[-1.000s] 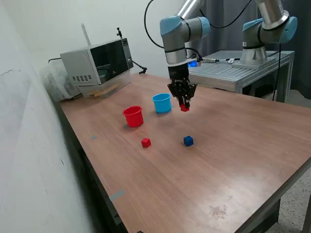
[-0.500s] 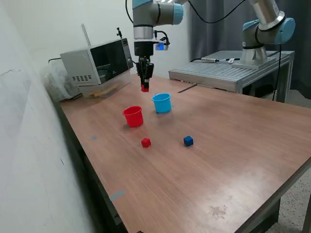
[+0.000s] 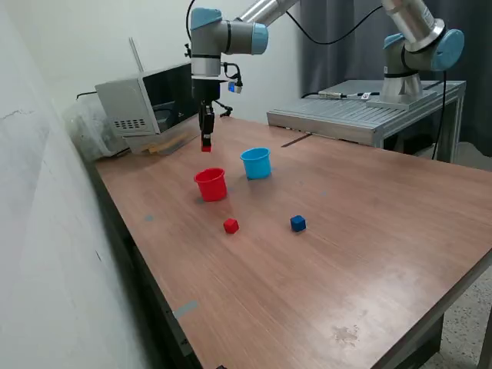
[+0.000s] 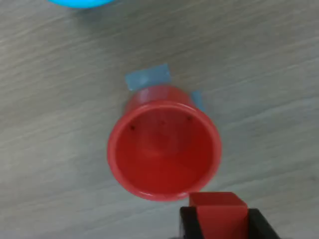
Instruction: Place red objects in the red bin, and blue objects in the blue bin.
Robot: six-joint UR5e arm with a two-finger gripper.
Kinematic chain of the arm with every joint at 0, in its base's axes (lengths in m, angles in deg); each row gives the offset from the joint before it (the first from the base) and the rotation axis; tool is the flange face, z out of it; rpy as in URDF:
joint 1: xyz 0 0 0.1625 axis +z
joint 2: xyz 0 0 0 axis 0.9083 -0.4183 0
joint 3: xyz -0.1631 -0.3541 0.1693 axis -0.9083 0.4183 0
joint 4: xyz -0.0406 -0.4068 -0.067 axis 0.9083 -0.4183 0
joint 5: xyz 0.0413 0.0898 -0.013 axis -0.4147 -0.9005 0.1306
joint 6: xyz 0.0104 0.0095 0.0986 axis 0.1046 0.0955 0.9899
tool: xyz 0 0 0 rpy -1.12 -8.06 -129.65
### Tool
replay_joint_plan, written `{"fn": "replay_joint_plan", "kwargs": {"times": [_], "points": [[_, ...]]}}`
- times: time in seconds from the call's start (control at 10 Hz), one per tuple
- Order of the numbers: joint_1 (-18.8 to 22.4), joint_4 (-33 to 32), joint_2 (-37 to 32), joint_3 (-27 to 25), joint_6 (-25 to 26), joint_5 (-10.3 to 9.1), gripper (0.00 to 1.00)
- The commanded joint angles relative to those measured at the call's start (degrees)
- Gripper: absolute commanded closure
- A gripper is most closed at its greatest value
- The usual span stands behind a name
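My gripper (image 3: 206, 143) hangs above the red cup (image 3: 211, 184), shut on a small red cube (image 3: 206, 146). The wrist view looks straight down into the empty red cup (image 4: 163, 149), with the held red cube (image 4: 218, 213) clamped between the black fingers (image 4: 188, 224) just past the rim. The light-blue cup (image 3: 256, 163) stands beside the red one toward the exterior view's right; only its edge (image 4: 79, 3) shows in the wrist view. A second red cube (image 3: 231, 225) and a dark-blue cube (image 3: 298, 223) lie on the table nearer the front.
A grey microwave (image 3: 154, 96) stands at the table's back, toward the exterior view's left. A metal bench (image 3: 369, 111) carrying another arm (image 3: 411, 46) sits behind on the right. Bits of blue tape (image 4: 147, 78) mark the wood under the red cup.
The gripper carried the red cube from beside the light-blue cup, up and toward the exterior view's left, and now hangs over the red cup.
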Motion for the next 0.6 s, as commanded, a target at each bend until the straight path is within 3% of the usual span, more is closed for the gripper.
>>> {"fn": "replay_joint_plan", "kwargs": {"times": [0.0,0.4,0.5], "points": [[-0.7,-0.1,2.7,0.5,0.3,0.32,1.0],[-1.0,-0.6,4.8,1.3,0.3,0.32,1.0],[-1.0,-0.5,5.9,2.4,0.3,0.49,0.0]]}}
